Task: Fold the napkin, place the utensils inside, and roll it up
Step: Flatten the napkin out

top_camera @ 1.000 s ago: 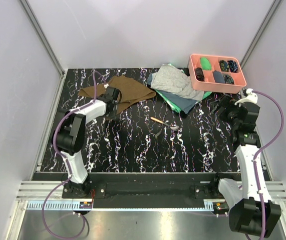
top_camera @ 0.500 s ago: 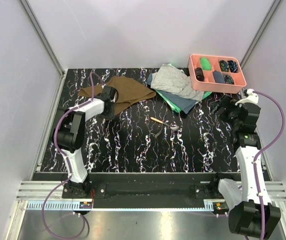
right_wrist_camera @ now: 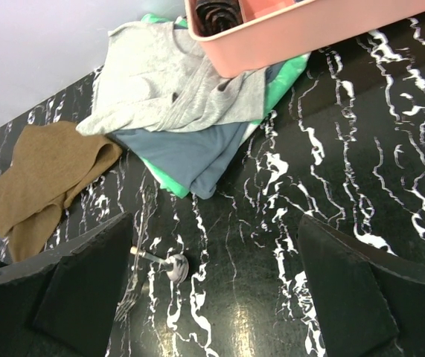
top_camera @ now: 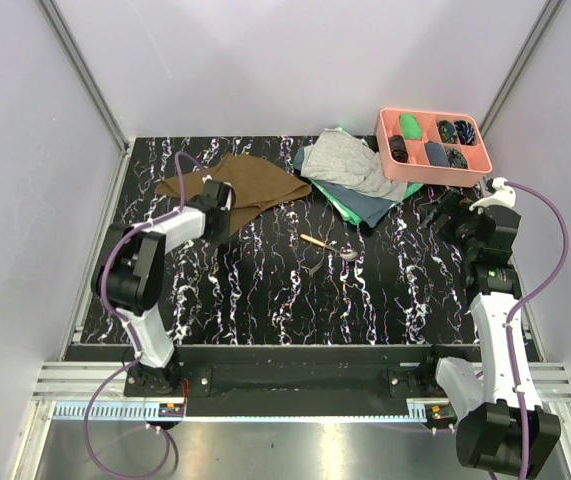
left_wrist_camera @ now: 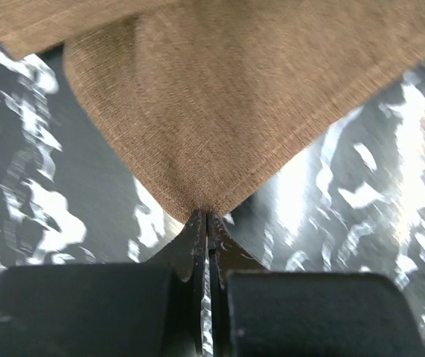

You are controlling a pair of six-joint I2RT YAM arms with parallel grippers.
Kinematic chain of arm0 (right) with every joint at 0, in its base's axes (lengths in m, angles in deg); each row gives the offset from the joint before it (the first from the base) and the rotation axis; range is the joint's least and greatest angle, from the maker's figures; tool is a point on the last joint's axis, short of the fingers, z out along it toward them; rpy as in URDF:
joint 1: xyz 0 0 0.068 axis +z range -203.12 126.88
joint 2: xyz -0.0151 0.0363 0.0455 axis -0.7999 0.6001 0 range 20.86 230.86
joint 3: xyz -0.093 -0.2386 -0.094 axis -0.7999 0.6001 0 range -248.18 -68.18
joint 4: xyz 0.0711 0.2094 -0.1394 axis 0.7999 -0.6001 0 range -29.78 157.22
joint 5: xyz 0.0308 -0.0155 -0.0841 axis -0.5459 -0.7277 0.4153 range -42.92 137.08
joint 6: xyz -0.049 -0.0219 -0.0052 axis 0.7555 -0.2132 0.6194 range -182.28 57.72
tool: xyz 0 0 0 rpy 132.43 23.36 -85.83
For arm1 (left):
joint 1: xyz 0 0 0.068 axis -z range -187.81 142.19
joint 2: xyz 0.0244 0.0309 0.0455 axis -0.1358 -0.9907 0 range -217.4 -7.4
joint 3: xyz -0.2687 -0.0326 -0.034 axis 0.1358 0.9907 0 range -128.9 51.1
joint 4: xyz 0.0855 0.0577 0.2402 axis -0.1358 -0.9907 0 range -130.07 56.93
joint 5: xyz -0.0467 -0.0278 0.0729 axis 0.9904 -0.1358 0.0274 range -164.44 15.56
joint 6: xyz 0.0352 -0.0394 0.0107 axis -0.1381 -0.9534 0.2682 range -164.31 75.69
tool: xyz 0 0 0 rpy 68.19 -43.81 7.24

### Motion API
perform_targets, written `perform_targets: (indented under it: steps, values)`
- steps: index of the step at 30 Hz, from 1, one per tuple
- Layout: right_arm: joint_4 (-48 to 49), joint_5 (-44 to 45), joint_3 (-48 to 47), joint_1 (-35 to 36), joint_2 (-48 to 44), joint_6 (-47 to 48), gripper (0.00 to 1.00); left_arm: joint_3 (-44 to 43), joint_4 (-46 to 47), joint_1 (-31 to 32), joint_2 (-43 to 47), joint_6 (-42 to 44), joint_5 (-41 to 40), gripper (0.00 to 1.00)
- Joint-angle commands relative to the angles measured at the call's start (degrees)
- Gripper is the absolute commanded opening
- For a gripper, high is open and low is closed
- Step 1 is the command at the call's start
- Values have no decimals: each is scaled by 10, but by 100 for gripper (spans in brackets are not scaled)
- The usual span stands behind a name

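The brown napkin (top_camera: pixel 250 181) lies crumpled at the back left of the black marbled table (top_camera: pixel 265 290); it also shows in the left wrist view (left_wrist_camera: pixel 227 104) and the right wrist view (right_wrist_camera: pixel 45 175). My left gripper (top_camera: pixel 217 213) is shut on the napkin's near corner, its tip pinched between the jaws (left_wrist_camera: pixel 206 217). The utensils lie mid-table: an orange-handled spoon (top_camera: pixel 331 246) and a silver fork (top_camera: pixel 314 265). In the right wrist view the spoon (right_wrist_camera: pixel 169 264) and fork (right_wrist_camera: pixel 125 305) lie between my fingers. My right gripper (top_camera: pixel 448 212) is open and empty, hovering right of them.
A pile of grey, blue and green cloths (top_camera: pixel 353 175) lies at the back centre. A pink compartment tray (top_camera: pixel 433 146) with small dark and green items stands at the back right. Grey walls close in the table on three sides.
My left gripper has drawn the napkin's corner slightly right and toward the near side. The right arm has not moved.
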Motion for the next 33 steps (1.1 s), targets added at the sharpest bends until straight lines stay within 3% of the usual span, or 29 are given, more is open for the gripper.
perform_targets:
  steps: [1,8,14,15,19,22,28,33]
  values:
    - [9,-52,-14,1,10,3,100,76,52,46,71,-61,106,0]
    - [38,-100,-3,37,53,-31,93,223,262,158,142,-207,238,0]
    - [56,-44,1,203,105,-63,90,189,373,249,92,-270,270,0]
    - [59,-43,0,222,123,-67,88,191,387,250,97,-278,279,18]
    - [62,-14,0,319,156,-91,85,221,334,245,185,-260,197,68]
    - [68,1,-7,360,190,-96,83,246,249,238,273,-228,118,79]
    - [35,47,-56,460,294,-96,73,319,180,188,360,-227,79,74]
    - [14,94,-62,530,352,-126,64,325,166,207,350,-211,69,57]
